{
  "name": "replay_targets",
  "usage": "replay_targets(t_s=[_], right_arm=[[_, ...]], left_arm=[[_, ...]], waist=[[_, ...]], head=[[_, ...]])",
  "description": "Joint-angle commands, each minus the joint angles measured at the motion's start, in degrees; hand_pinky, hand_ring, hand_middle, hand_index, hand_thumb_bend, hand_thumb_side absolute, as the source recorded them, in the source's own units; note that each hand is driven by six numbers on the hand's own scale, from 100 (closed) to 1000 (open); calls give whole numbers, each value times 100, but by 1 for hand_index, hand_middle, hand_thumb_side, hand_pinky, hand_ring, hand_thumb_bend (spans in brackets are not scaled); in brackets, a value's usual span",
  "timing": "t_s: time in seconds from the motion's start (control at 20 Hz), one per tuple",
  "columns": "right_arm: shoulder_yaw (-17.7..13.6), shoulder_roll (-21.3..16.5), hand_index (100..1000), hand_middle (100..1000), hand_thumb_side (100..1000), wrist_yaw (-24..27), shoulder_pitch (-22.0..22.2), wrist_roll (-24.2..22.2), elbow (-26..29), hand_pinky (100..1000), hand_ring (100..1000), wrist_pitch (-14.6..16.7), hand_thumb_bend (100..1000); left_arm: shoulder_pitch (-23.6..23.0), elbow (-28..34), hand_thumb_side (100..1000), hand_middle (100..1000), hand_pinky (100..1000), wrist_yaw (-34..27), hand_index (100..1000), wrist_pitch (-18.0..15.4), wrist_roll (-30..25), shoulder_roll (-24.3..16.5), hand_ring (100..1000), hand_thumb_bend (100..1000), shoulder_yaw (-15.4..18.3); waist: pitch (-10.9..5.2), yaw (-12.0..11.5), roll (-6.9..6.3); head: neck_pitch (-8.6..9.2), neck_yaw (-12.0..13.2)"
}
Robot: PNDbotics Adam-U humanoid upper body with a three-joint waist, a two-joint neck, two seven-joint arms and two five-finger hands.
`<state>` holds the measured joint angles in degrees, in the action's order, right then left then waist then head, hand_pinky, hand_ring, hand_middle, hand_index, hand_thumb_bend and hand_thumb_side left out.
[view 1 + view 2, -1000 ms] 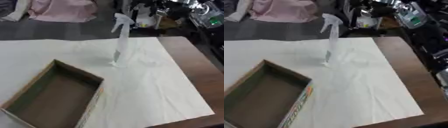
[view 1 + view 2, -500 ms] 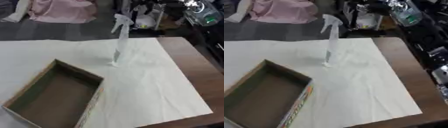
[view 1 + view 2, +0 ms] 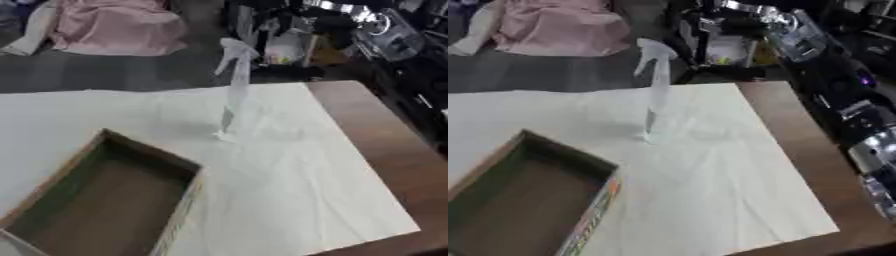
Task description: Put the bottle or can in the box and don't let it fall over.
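One tall, thin spray bottle (image 3: 234, 90) is all you have to move, and it looks top-heavy: a clear, narrow body on a small foot, with a white trigger head at the top. It stands upright on the white cloth (image 3: 289, 170) toward the far edge of the worktop, well apart from the open cardboard box (image 3: 96, 200) at the near left corner. Judge it light, probably stiff plastic and rather smooth, so a nudge high up could tip it. Take hold around the body, low to mid height, not by the trigger, and keep it vertical as you carry it. The box floor looks flat and bare; set the foot down fully before letting go. Only the right hand shows: the silver and black right arm (image 3: 872, 155) reaches in from the right edge to the top middle, its black hand behind the spray bottle, but I cannot tell how wide its fingers are.
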<state>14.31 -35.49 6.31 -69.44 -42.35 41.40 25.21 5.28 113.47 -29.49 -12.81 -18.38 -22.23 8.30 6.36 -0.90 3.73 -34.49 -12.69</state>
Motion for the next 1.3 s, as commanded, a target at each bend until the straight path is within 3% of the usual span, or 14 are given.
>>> replay_targets(t_s=[0.05, 0.65, 1.3], right_arm=[[-61, -97, 1000, 995, 672, 35, -103, -961, 117, 832, 1000, 1010, 100], [-76, -65, 1000, 1000, 675, 202, -86, -961, 217, 834, 1000, 970, 100], [-37, -402, 1000, 1000, 661, 508, 210, -961, 662, 829, 1000, 799, 100]], left_arm=[[92, 113, 740, 693, 592, -25, 904, 21, -8, -125, 754, 100, -3], [162, 113, 745, 691, 588, 35, 904, 54, -54, -107, 753, 100, -16], [218, 113, 751, 688, 583, 122, 904, 87, -102, -90, 753, 100, -26]], waist=[[-48, -23, -10], [101, -137, 51], [268, -193, 118]], head=[[102, -75], [147, -143], [150, -157]])
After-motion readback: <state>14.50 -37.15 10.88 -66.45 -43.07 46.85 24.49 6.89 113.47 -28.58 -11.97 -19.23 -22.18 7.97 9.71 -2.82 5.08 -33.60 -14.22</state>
